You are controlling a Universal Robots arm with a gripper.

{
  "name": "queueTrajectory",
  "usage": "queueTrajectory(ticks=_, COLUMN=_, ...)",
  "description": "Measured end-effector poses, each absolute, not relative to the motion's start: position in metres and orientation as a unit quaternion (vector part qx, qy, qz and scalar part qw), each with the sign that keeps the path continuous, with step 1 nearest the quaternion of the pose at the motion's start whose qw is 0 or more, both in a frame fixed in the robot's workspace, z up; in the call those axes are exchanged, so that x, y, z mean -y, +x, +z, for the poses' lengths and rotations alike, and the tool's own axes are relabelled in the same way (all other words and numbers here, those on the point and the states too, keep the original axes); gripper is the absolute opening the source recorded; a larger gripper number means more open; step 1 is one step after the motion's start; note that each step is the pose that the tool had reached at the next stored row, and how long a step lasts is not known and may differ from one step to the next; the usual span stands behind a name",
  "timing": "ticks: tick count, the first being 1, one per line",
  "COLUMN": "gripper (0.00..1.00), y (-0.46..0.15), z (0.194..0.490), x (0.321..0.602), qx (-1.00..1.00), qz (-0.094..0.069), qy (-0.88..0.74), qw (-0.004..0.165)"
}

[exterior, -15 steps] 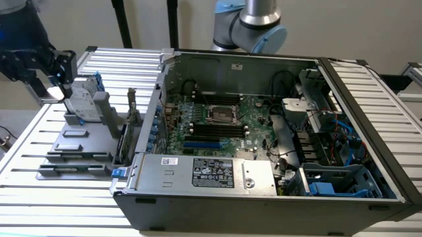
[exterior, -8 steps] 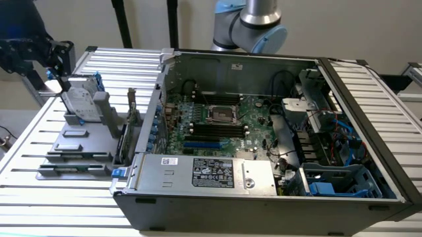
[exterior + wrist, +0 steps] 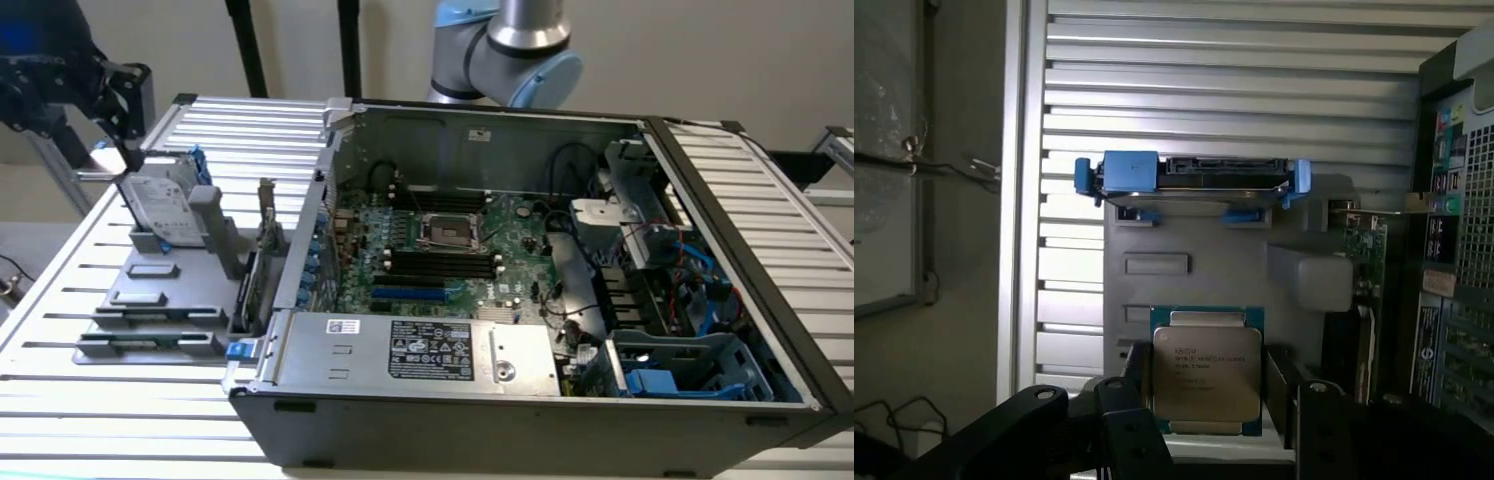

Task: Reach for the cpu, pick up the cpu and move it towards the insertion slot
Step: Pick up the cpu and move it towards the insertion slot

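Observation:
The cpu [image 3: 1206, 372], a flat square chip with a silver top and a green-tan rim, sits between my two dark fingers [image 3: 1137, 385] in the wrist view. My gripper [image 3: 1209, 390] is shut on it by two opposite edges. In the exterior view my gripper [image 3: 110, 150] hangs high at the exterior view's left, above the grey parts holder [image 3: 160, 300] and outside the computer case. The insertion slot [image 3: 447, 232], a square socket with a dark centre and a silvery frame, lies on the motherboard inside the open case, well to the exterior view's right of my gripper.
A silver hard drive with blue brackets [image 3: 163, 205] stands upright in the grey holder, just below my gripper. The case wall [image 3: 320, 200] stands between the holder and the motherboard. Long black memory slots [image 3: 441, 262], cables and a power supply [image 3: 420, 345] surround the socket.

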State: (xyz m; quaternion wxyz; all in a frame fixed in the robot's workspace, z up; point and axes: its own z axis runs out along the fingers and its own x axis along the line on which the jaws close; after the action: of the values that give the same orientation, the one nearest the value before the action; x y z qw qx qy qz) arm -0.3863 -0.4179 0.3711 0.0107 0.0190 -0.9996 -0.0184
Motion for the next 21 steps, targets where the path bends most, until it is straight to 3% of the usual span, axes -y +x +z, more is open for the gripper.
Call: queueTrajectory(ticks=21, gripper=0.55, y=-0.292, z=0.405, x=0.418, qx=1.000, qz=-0.022, qy=0.019, qw=0.012)
